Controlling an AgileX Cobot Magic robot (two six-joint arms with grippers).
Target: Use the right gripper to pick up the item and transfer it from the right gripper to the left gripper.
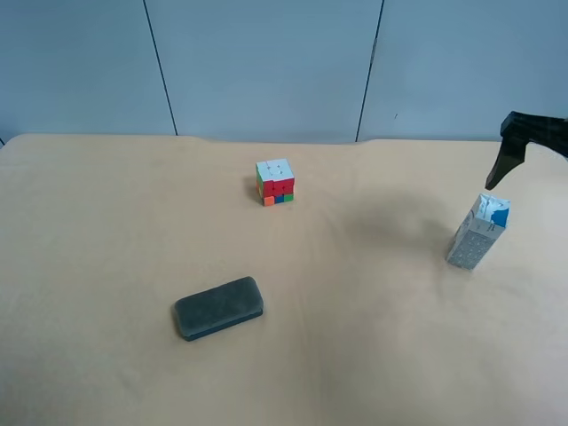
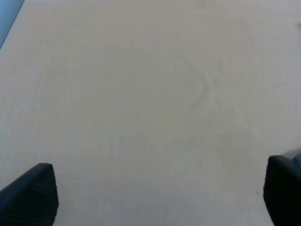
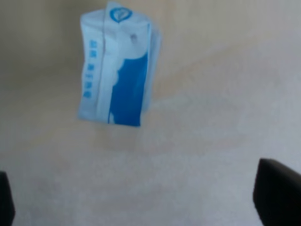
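Observation:
The item, a small white-and-grey milk carton (image 1: pixel 479 232) with blue marks, stands upright on the tan table near the exterior high view's right edge. It also shows in the right wrist view (image 3: pixel 117 66), ahead of the jaw and apart from it. My right gripper (image 3: pixel 141 207) is open and empty, with its fingers wide apart. In the exterior high view it (image 1: pixel 506 164) hangs just above and behind the carton. My left gripper (image 2: pixel 155 197) is open and empty over bare table. It is out of the exterior high view.
A multicoloured puzzle cube (image 1: pixel 275 181) sits at the middle back of the table (image 1: pixel 355 311). A dark grey oblong eraser (image 1: pixel 218 308) lies at the front, left of centre. A grey-blue wall runs behind the table's far edge.

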